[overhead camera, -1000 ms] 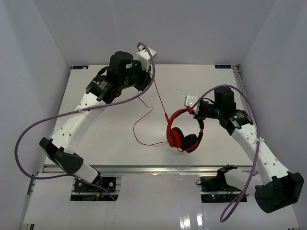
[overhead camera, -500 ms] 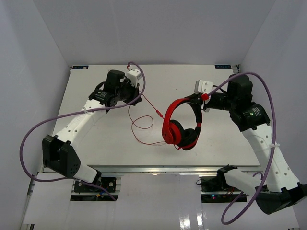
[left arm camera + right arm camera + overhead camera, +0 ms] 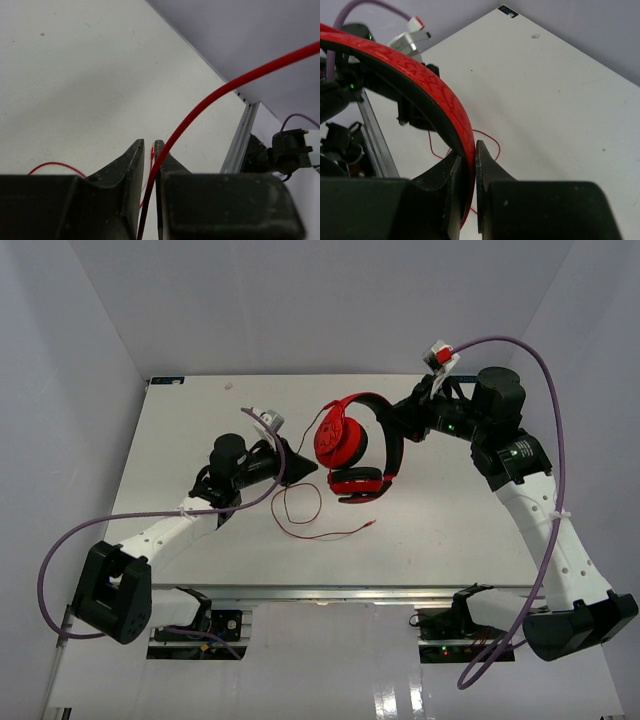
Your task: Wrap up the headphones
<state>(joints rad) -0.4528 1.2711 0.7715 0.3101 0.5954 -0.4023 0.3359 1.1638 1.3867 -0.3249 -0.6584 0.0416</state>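
Red headphones (image 3: 338, 443) aloft in right pincer (image 3: 471, 152), well inside table (image 3: 450, 530) edges.

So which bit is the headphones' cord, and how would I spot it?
Start at the white table, just below the red headphones held up near its middle. The cord is the line that loops on the table from the left gripper and trails off to the right. It is thin and red, whereas the robot cables are thick and purple.
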